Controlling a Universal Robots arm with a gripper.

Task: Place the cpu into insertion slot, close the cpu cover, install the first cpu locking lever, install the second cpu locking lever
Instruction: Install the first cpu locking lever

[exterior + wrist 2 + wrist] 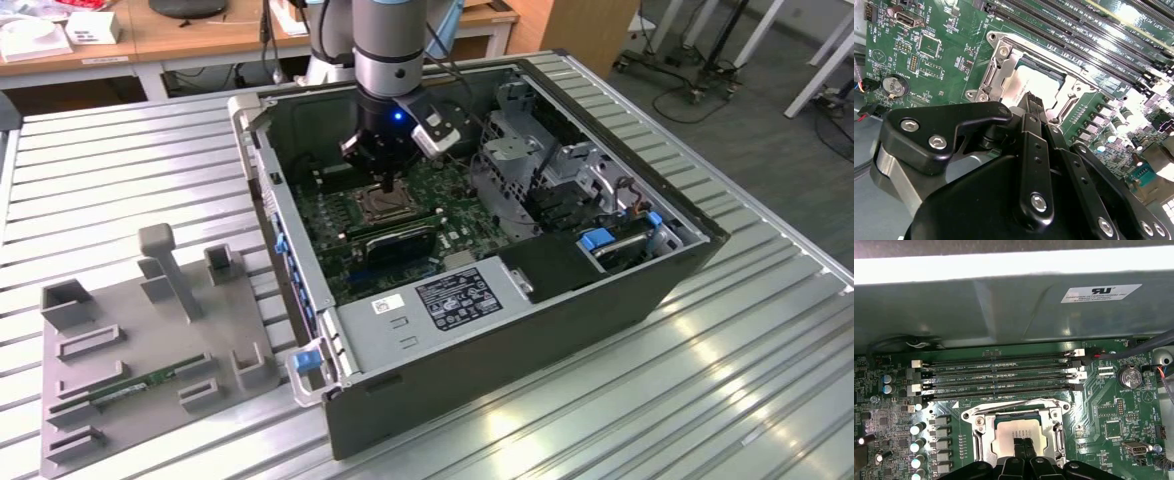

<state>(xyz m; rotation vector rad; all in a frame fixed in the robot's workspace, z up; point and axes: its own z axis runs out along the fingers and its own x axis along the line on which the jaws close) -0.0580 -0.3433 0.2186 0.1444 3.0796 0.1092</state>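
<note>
cpu [1019, 436] sits flat in the socket on the green board, pale metal face up, seen in both wrist views [1026, 87]. cpu cover [1016, 412] looks already down around it, silvery frame with the chip showing through the cut-out centre; whether it is fully seated I cannot tell. pincer [1022, 447] hangs right over the chip's middle, fingers pressed together with nothing between them, tips at or just above the metal face; contact not certain

Step, as a judgement: chip placed and cover shut or being pressed shut, so the work stands at the cover/lever stage. Levers are hard to pick out; thin metal bars run along the socket's sides but I cannot say if they are hooked. A lever move would call for a narrow tip pushing a thin wire bar down and sideways under its catch, without scraping the board parts near the socket

Views: first wrist view shows the memory slots [999, 375] just beyond the socket and the case wall behind. Second wrist view shows the pincer's black body [1019, 190] close up and a coin battery [894, 86]. Exterior view shows the arm's lower end reaching into the open computer case [534, 300] on the slatted surface [694, 400], plus a grey holder tray [147, 340] close beside the case at the exterior view's left
</note>
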